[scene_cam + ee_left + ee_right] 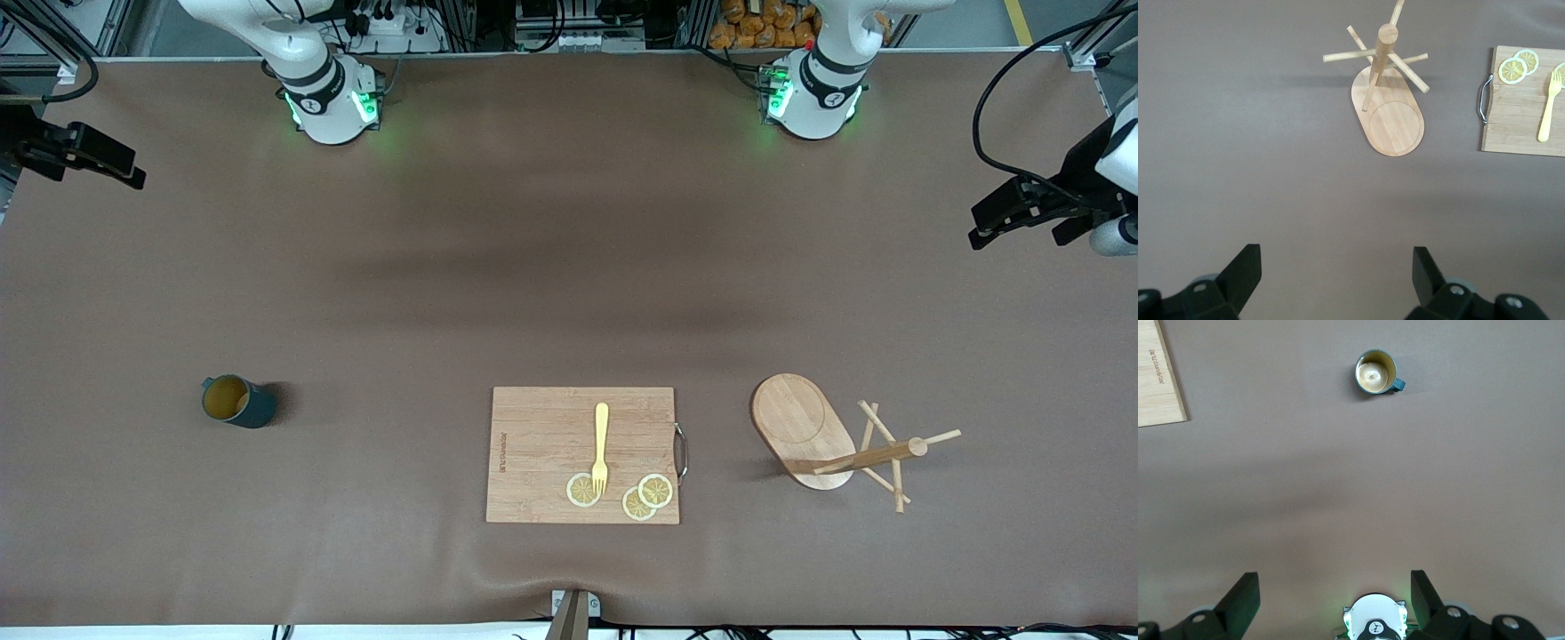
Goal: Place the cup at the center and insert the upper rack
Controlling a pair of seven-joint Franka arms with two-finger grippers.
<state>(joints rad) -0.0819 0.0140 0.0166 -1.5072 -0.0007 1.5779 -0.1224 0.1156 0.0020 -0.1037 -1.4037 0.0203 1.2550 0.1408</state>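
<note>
**Clerk:** Item one, the landmark?

**Onlooker:** Cutting board, wooden, metal handle on the edge toward the left arm's end of the table. On it: one yellow fork and three lemon slices. Everything else I'll place from this board.

**Clerk:** Item two, the cup?

**Onlooker:** Cup, dark teal, tan inside, upright on the table covering. Well apart from the board, toward the right arm's end of the table, roughly level with the board's upper edge. Nothing touches it.

**Clerk:** Item three, the rack?

**Onlooker:** Upper rack, light wood, oval base, one post with crossing pegs. Near the board on its handle side, toward the left arm's end. Standing on its base, I'd say.

**Clerk:** Grippers?

**Onlooker:** Left gripper: fingers spread wide, holding nothing, high over bare table with the rack in its sights. Right gripper: the same, fingers apart, empty, high over bare table, cup ahead of it.

**Clerk:** Step in hand?

**Onlooker:** By my reckoning, the very start; nothing placed yet. The open table above the board looks like the centre. Next move: right gripper descends to the cup, closes across rim or handle, carries it there. The rack follows.
</note>
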